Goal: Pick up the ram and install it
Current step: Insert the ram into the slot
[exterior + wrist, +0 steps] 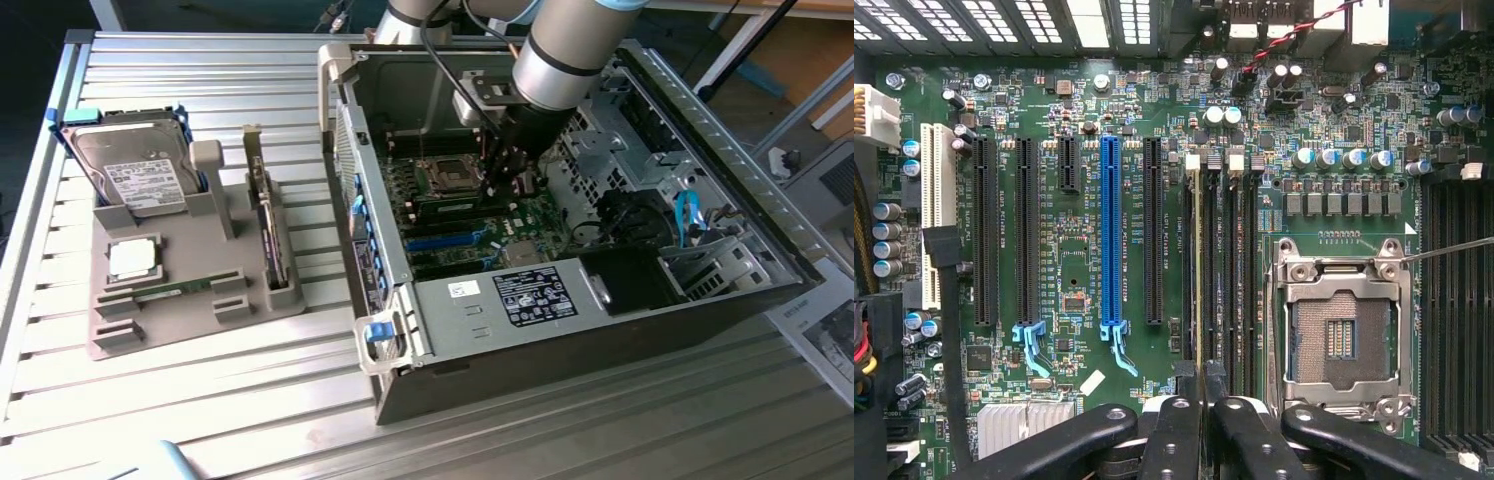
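Gripper (1199, 412): fingers (1176, 425) nearly closed, pinching the ram (1199, 270) edge-on. The thin green stick runs along the memory slots (1232, 270), over the one next to the black expansion slots (1152, 230); seated or just above, can't tell. To do this step well, the robot likely needs the stick square & parallel w/ the slot, notch over the key and end latches open. It should then press straight down w/o rocking, since a tilt would jam one end. Board count: approx 4 memory slots in this bank, 3 long black expansion slots + 1 short, 1 blue slot (1111, 230), 1 white slot (931, 210), 1 CPU socket (1344, 335), empty. In the exterior view the gripper (505, 185) is down inside the open PC case (721, 130). Parts tray (187, 325) lies at the case's 9 o'clock, apart from it. It holds 1 spare ram stick (174, 290) standing on edge, 1 processor chip (134, 258), 1 upright expansion card (274, 240) at the tray's 3 o'clock and 1 hard drive (140, 180) at its 12. Ram sticks: 2 in all.
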`<state>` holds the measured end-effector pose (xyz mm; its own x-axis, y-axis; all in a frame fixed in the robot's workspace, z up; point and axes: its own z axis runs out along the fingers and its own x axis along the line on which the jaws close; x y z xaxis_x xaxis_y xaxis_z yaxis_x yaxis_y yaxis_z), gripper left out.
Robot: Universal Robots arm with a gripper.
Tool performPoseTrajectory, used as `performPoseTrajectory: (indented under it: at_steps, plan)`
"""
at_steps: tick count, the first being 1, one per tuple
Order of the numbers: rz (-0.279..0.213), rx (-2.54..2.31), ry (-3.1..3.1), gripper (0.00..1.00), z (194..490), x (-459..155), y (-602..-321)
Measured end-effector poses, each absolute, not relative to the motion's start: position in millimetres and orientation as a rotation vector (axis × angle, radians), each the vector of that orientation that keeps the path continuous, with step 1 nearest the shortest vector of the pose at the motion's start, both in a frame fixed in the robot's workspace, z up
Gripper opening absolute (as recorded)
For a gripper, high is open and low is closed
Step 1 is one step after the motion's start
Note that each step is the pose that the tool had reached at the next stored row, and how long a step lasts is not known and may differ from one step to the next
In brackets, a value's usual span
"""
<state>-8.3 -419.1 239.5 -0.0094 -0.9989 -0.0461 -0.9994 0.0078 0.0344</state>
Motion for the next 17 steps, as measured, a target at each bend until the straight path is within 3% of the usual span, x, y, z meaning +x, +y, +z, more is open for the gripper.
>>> performPoseTrajectory:
  at_steps: [17]
  plan:
    - [0.089, -2.204, 2.224, 0.12, 239.6, -8.1, -419.6]
